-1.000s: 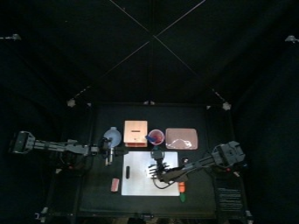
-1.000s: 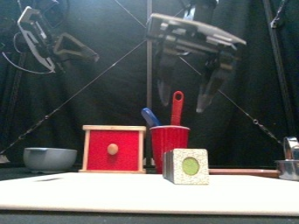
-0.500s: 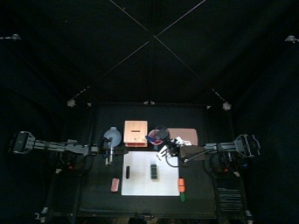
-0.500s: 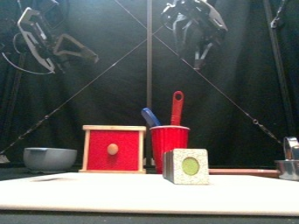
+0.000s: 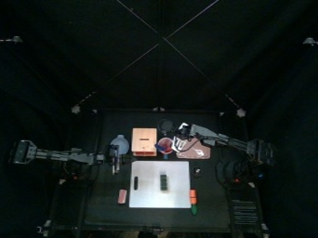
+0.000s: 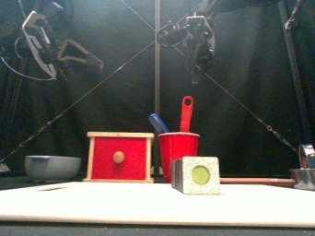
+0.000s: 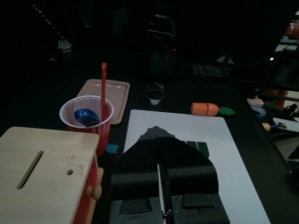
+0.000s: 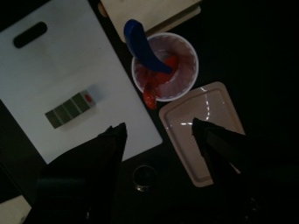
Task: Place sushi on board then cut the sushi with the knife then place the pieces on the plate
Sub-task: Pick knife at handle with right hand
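Note:
The dark green sushi roll (image 5: 163,179) lies on the white board (image 5: 147,187); from the front its end shows as a green-centred block (image 6: 197,174). Behind the board stands the red cup (image 5: 166,145) holding a red knife (image 6: 186,112) and a blue knife (image 6: 159,123). The pink plate (image 5: 194,147) lies to the right of the cup. My right gripper (image 5: 184,131) hangs high over the cup, open and holding nothing (image 8: 158,128). In its wrist view the cup (image 8: 167,70), sushi (image 8: 70,108) and plate (image 8: 198,131) lie below. My left gripper (image 5: 114,161) rests left of the board, shut (image 7: 160,144).
A wooden box (image 5: 144,139) with a red drawer front (image 6: 121,157) stands left of the cup, and a blue-grey bowl (image 5: 119,144) further left. Small toy foods lie beside the board: a pink one (image 5: 122,195) on the left, an orange (image 5: 192,195) carrot with a green top (image 5: 195,206) on the right.
My right gripper has swung from above the board's right part back and up to above the red cup. The sushi and left arm have stayed still.

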